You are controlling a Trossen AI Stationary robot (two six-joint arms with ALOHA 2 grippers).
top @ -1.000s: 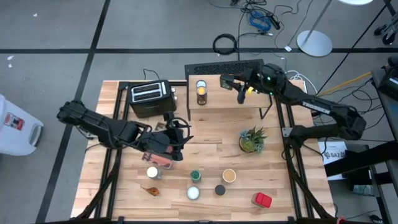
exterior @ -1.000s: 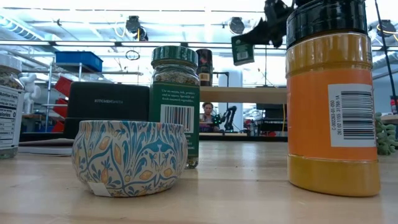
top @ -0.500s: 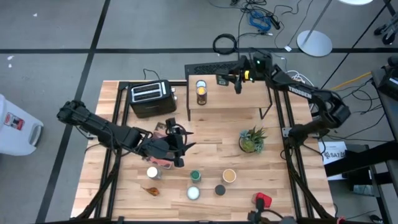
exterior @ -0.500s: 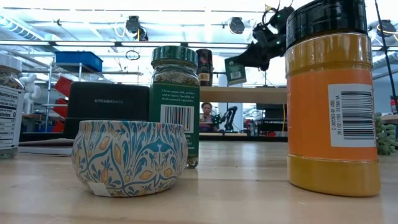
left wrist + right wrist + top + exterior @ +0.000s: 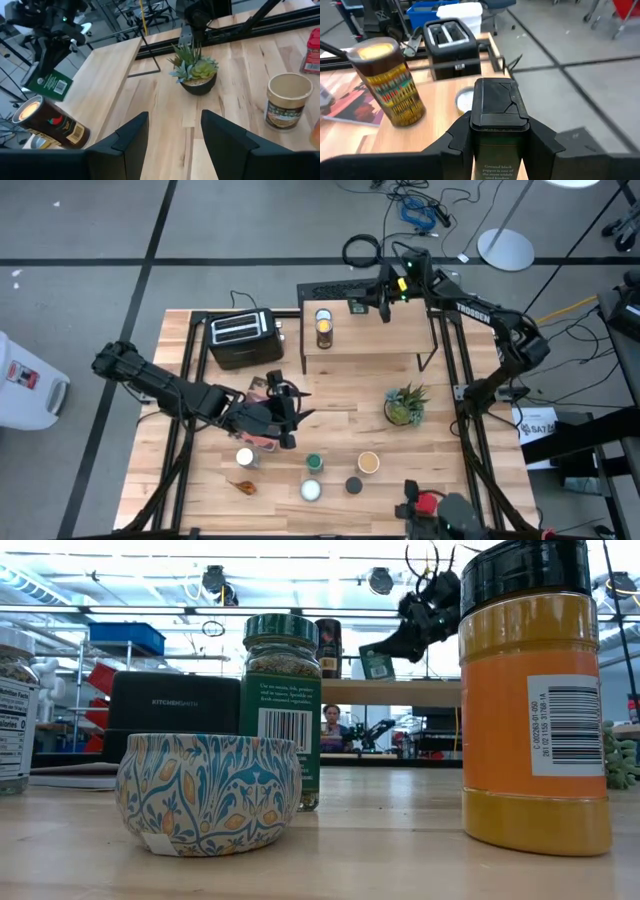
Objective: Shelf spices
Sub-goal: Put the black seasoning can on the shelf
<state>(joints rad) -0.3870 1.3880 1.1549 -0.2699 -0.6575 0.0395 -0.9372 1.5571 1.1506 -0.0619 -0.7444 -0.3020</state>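
Observation:
My right gripper (image 5: 372, 304) is over the far edge of the shelf (image 5: 390, 335), shut on a green spice tin (image 5: 495, 107) with a black top. The tin hangs just above the wooden shelf top (image 5: 420, 691). A brown jar with a yellow top (image 5: 387, 82) and a white-topped jar (image 5: 464, 100) stand on the shelf beside it. My left gripper (image 5: 290, 408) hovers open over the table's middle, with nothing between its fingers (image 5: 127, 142). More spices stand near the front edge: white-topped (image 5: 245, 457), green-topped (image 5: 314, 464) and tan-topped (image 5: 368, 463) ones. My right gripper pinches the green tin between its two fingers (image 5: 457, 145), on the tin's two narrow sides (image 5: 476, 142) just below the black cap. The fingers come nearly level from the table's right and lie across the tin, its cap pointing mostly up. The tin (image 5: 378, 662) is tilted and clear of the shelf.
A black toaster (image 5: 240, 335) stands left of the shelf, and a potted plant (image 5: 404, 405) stands on the table near its right leg. A reddish book (image 5: 258, 430) lies under my left gripper. A red-topped jar (image 5: 422, 500) and a dark shape (image 5: 455, 518) are at the near edge.
My right gripper has carried the green tin toward the table's far edge and a little left, turning as it went. The tin has sunk to just above the shelf top. My left gripper has dropped slightly toward the near edge, still open.

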